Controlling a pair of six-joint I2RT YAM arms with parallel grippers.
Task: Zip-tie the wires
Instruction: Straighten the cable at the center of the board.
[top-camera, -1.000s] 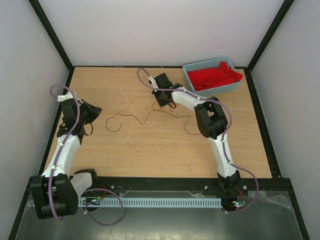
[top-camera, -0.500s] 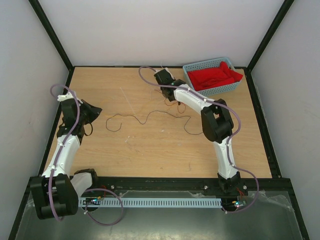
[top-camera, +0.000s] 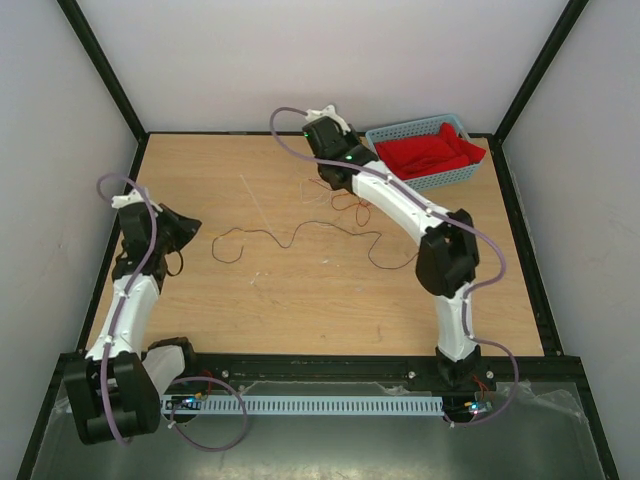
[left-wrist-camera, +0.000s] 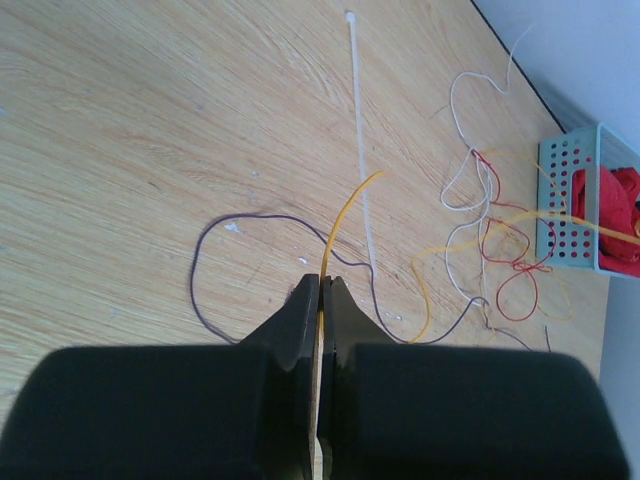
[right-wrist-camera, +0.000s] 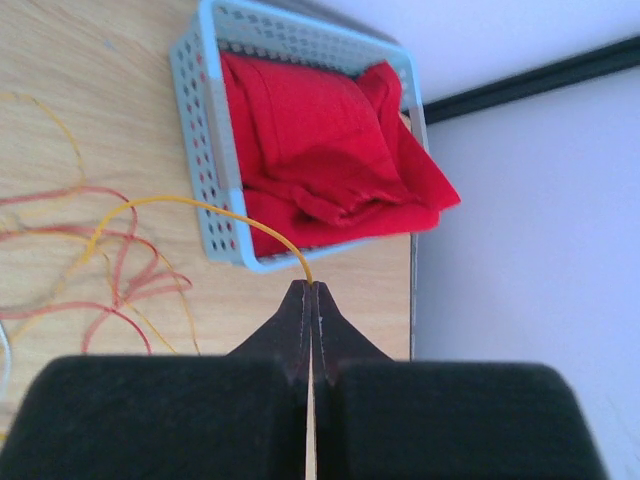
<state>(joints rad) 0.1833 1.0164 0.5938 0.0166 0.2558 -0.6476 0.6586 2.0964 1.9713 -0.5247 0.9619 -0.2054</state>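
Thin wires (top-camera: 300, 226) strewn mid-table, right arm (top-camera: 400, 200) extended beside blue basket (top-camera: 445, 178)

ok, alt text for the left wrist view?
The left gripper is shut on an orange wire over a wooden table. Beyond it a white zip tie lies straight on the table, with a dark wire loop to its left and tangled red wires to its right. A blue basket holding red cloth sits at the right edge.
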